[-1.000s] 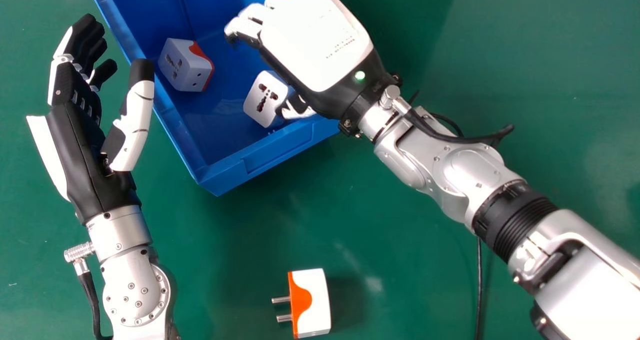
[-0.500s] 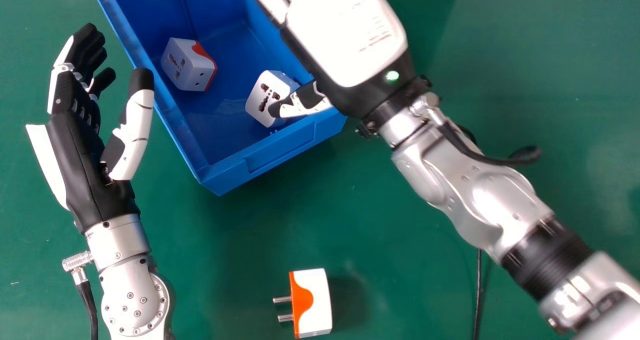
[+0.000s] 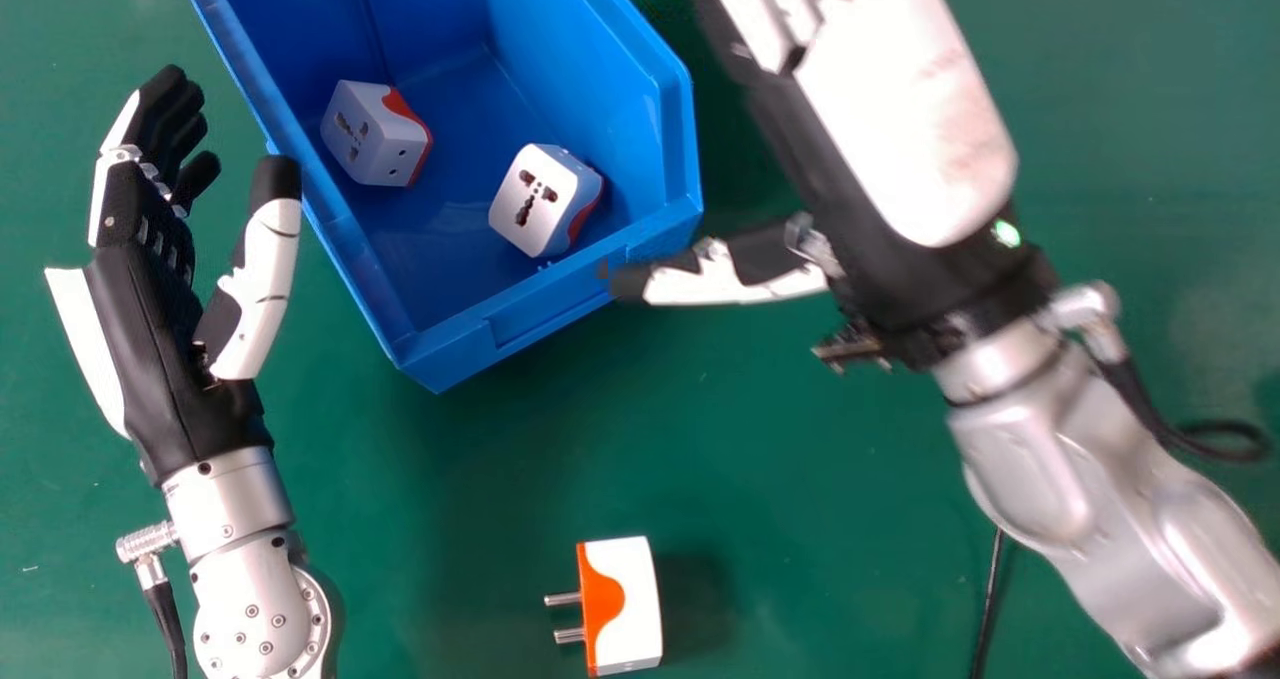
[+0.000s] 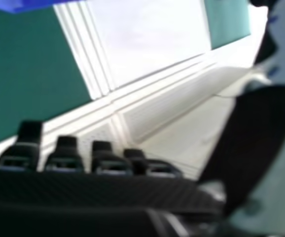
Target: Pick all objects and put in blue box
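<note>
Since two of the three plug adapters that show in the head view already lie inside the blue plastic open-topped box (image 3: 545, 309), the job looks about two-thirds done. In there, a white boxy adapter with orange-red trim (image 3: 370, 139) sits near the left wall, and a white cube-like adapter with dark socket holes (image 3: 535, 199) sits near the front right corner. What is left is a white and orange adapter with two metal pins (image 3: 630, 604), lying on the green tabletop (image 3: 480, 479) nearer the robot than the box. The right hand (image 3: 920, 109), beside the box, has straight fingers, its thumb spread wide, holding nothing. The left hand (image 3: 170, 309), left of the box, is relaxed, wide and without a load. In the right hand view, those right fingers (image 4: 63, 155) line the bottom edge, with nothing in their grasp.
</note>
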{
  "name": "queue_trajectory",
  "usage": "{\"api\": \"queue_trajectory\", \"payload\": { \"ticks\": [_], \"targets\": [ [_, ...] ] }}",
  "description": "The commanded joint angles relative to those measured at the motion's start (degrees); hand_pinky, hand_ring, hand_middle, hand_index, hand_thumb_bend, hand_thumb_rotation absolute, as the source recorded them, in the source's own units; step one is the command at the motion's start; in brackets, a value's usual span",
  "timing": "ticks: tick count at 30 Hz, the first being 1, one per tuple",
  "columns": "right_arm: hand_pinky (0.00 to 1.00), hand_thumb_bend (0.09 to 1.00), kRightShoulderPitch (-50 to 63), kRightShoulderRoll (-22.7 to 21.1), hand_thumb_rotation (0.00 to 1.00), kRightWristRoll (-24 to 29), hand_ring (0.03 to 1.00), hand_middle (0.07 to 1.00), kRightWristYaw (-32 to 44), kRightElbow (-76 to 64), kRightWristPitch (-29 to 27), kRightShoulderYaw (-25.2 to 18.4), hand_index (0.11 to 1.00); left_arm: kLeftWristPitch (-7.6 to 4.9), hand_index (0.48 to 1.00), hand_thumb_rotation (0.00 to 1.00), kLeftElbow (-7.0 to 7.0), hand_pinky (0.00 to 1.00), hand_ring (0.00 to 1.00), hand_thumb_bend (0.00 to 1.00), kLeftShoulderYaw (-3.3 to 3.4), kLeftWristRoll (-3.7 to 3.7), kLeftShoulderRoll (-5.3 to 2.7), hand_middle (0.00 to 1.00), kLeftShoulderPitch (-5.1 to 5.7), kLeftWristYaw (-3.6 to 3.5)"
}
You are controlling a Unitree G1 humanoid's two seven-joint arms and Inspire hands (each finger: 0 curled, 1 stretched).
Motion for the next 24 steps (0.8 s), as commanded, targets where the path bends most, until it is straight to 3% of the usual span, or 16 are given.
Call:
{"api": "queue_trajectory", "payload": {
  "ticks": [1,4,9,13,18,24],
  "targets": [
    [0.8,0.907,3.2,-1.6,0.25,4.2,0.935,0.968,5.4,-5.0,0.2,-2.2,0.989,-0.58,0.795,0.47,-1.65,0.81,0.84,0.67,-0.15,0.28,0.19,0.83,0.38,-0.24],
    [0.76,0.868,6.1,-2.1,0.28,9.3,0.885,0.925,12.7,-5.3,1.4,-2.9,0.963,-0.55,0.793,0.47,-2.0,0.81,0.83,0.67,-0.17,0.55,0.11,0.82,0.61,-0.07],
    [0.73,0.807,9.0,-2.8,0.29,10.2,0.829,0.878,20.6,-4.5,3.6,-3.1,0.935,0.06,0.792,0.47,-2.97,0.8,0.83,0.67,-0.3,0.49,-0.08,0.82,1.29,-0.22],
    [0.71,0.769,12.6,-3.0,0.3,3.6,0.798,0.845,27.3,-10.0,11.3,-2.2,0.909,0.45,0.791,0.47,-3.6,0.81,0.83,0.67,-0.35,0.13,-0.04,0.82,1.65,-0.55],
    [0.7,0.754,16.9,-1.1,0.29,-3.3,0.792,0.832,39.8,-19.8,26.0,-0.7,0.883,1.08,0.789,0.48,-4.15,0.81,0.83,0.68,-0.44,-0.35,-0.04,0.82,1.57,-0.93],
    [0.7,0.769,17.7,0.5,0.25,-10.5,0.814,0.854,50.4,-26.5,35.5,1.6,0.885,1.49,0.788,0.47,-4.7,0.8,0.83,0.68,-0.35,-0.45,-0.17,0.82,1.59,-1.45]
  ]
}}
